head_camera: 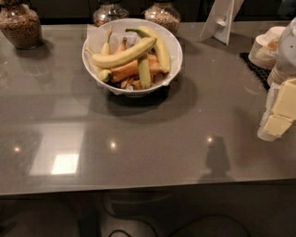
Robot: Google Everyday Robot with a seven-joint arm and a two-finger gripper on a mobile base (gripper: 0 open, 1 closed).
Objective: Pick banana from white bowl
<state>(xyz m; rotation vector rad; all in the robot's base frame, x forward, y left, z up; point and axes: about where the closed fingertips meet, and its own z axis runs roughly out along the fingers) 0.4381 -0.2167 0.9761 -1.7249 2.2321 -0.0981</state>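
The white bowl [172, 42] stands at the back middle of the grey counter, lined with white paper. The banana [122, 55], long and pale yellow, lies across the top of the pile from lower left to upper right. Beside it are a thicker green-stemmed banana [160, 50], a short greenish banana [144, 72] and orange-brown fruit [124, 71] underneath. My gripper [279, 119], white with pale yellow parts, hangs at the right edge of the view, well to the right of the bowl and nearer the front, holding nothing that I can see.
Three glass jars of grains stand along the back edge [18, 25] [108, 11] [163, 15]. A white card stand [219, 21] leans at the back right. Stacked cream paper bowls [264, 46] sit on a black mat [255, 67] just behind my gripper.
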